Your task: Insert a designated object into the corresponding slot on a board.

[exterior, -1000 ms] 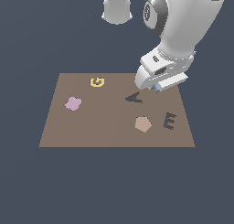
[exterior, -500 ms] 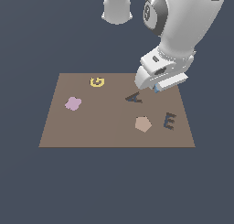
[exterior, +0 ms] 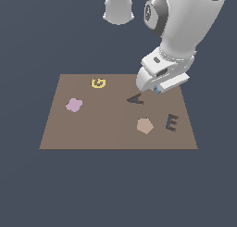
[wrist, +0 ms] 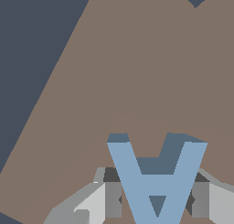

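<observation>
Brown board [exterior: 92, 129], light-blue A [wrist: 156, 182] clamped in hand [wrist: 156, 200] above.

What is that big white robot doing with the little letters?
The robot arm is holding a small light-blue letter A in its gripper, with a finger pressed on each side of it. It has the letter just above the brown board, close to the dark A-shaped slot where it belongs. The A is not in its slot yet. A yellow G, a pink flower shape, a tan pentagon and a dark E-shaped slot are on the board too.
</observation>
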Robot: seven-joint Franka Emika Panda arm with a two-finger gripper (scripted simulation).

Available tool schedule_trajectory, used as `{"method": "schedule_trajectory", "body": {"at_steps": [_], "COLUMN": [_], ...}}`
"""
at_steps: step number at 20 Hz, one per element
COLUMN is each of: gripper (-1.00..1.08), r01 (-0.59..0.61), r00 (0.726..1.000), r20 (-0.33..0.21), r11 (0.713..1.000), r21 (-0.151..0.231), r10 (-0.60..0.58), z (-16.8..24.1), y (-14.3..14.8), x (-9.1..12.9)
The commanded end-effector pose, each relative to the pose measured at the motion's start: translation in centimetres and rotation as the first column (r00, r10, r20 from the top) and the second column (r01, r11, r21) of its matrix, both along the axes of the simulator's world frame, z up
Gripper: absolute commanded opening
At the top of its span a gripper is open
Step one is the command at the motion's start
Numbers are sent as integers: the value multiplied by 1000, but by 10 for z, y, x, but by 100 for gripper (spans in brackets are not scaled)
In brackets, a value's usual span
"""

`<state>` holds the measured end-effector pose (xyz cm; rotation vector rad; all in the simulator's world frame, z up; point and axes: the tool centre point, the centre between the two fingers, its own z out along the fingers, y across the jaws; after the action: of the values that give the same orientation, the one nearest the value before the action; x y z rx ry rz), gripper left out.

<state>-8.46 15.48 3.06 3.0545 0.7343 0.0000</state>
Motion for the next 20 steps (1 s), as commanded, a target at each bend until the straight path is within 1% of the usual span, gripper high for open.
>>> {"method": "schedule_trajectory", "body": {"at_steps": [1, 7, 12, 16, 18, 20], "gripper": [-100, -100, -100, -100, -100, -100], "r01": [-27, -128, -246, -359, -420, -482], "r00": [1000, 992, 969, 933, 908, 876], "r20": [0, 0, 0, 0, 0, 0], "r11": [1000, 992, 969, 933, 908, 876], "r21": [0, 0, 0, 0, 0, 0], "r10": [27, 128, 246, 359, 420, 482], "z": [0, 1, 2, 3, 4, 4], "y": [-3, -12, -23, -34, -40, -46], "x": [0, -1, 0, 2, 4, 6]}}
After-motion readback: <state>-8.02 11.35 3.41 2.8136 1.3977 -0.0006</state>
